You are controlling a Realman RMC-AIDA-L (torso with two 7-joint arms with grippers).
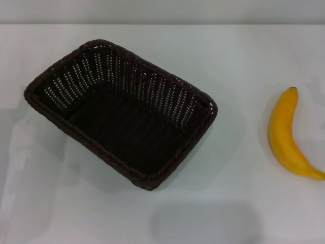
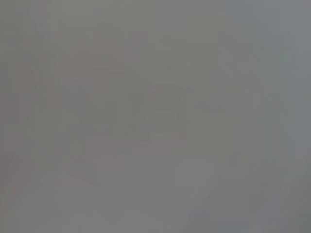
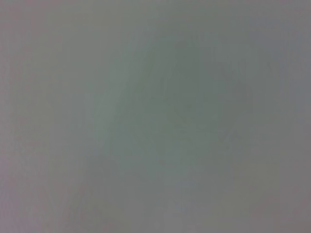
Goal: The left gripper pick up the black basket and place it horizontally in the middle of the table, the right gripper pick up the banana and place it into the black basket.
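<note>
The black basket [image 1: 122, 114], a large dark woven wicker rectangle, sits on the white table [image 1: 228, 203] left of centre, turned at an angle with its long side running from upper left to lower right. It is empty. The banana [image 1: 285, 134], yellow and curved, lies on the table at the right edge, stem tip pointing away from me. Neither gripper shows in the head view. Both wrist views show only a plain grey surface, with no fingers and no objects.
The table's far edge meets a grey wall at the top of the head view. Soft shadows lie on the tabletop at the left and near the front centre.
</note>
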